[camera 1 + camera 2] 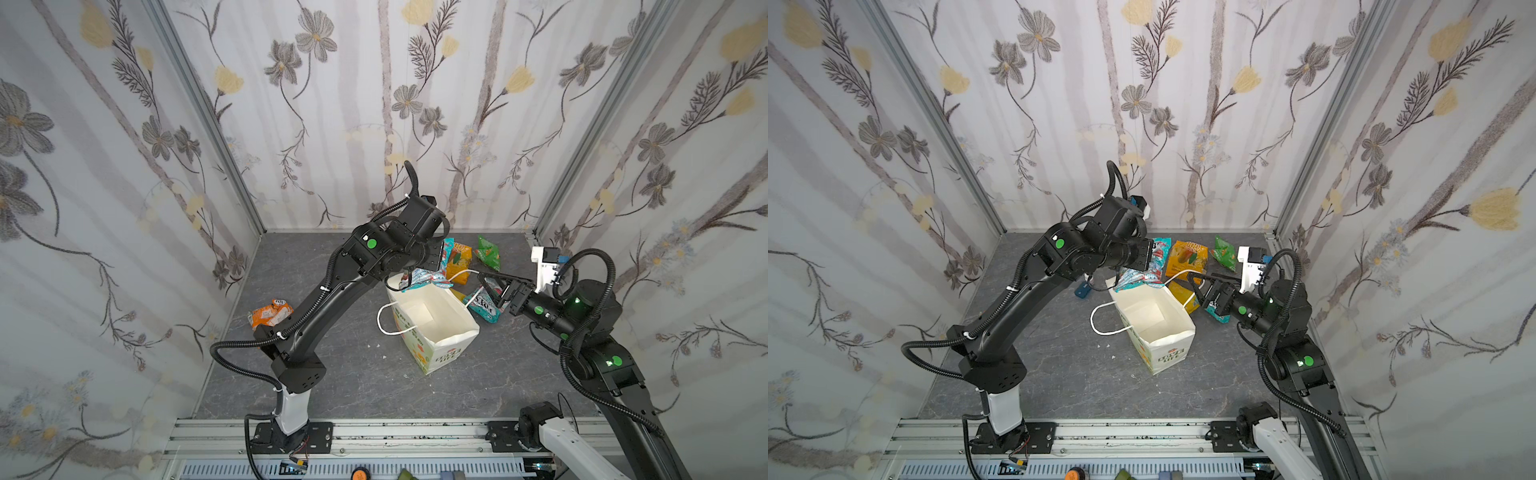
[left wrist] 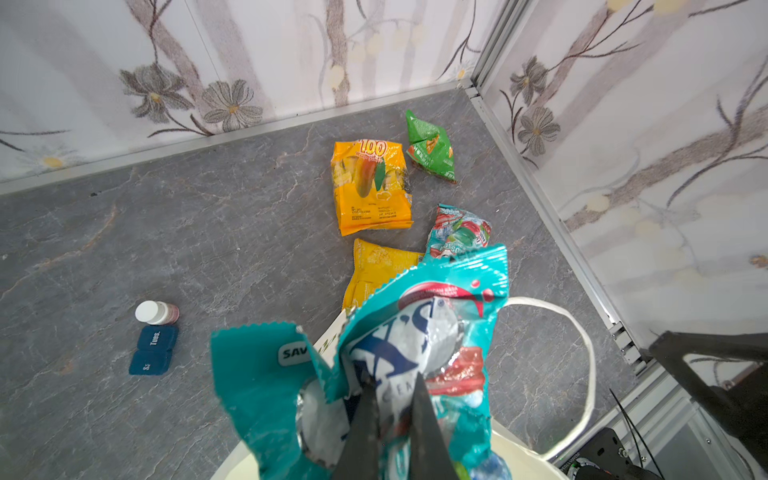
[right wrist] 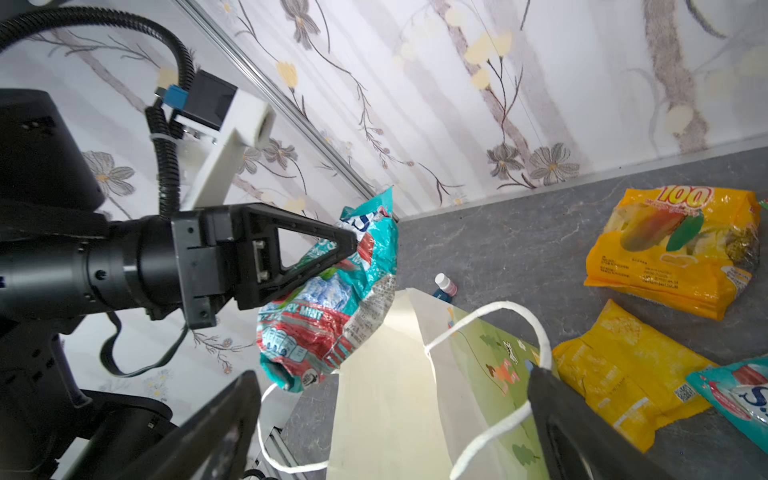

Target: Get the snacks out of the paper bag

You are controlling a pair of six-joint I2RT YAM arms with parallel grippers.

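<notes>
Spanning the whole cell: grey marbled bench (image 1: 332, 374), and everything but the held packet rests on it. White paper carrier bag (image 1: 432, 328) with green lettering and a cartoon print stands upright mid-bench, mouth open. In both top views its inside looks white and bare, though the deepest corner is in shadow.

Large orange-yellow glossy packet (image 2: 370, 187) marked "100" lies flat behind the bag. Teal FOX'S plastic packet (image 3: 328, 307) hangs in the air at the bag's far rim. It is pinched near its upper part by the left pincer (image 3: 352, 244), whose jaws are closed on the crumpled film. Contact between the packet's lower end and the paper: cannot tell. Yellow plastic packet (image 2: 378, 270) and second teal FOX'S packet (image 2: 459, 228) lie on the bench just beside the bag. Small green packet (image 2: 430, 149) sits near the back corner.

Right pincer (image 3: 392, 374) stands spread wide at the bag's side, gripping nothing. One white cord handle (image 3: 507, 304) loops between its fingers.

Judgement: five snacks are out and the sixth is mid-removal, so this is the last extraction step. The next move calls for carrying the held packet clear of rim and handle, lowering it onto bare bench near the others, then releasing. Risk: the film snags the rim and tips the light bag.
</notes>
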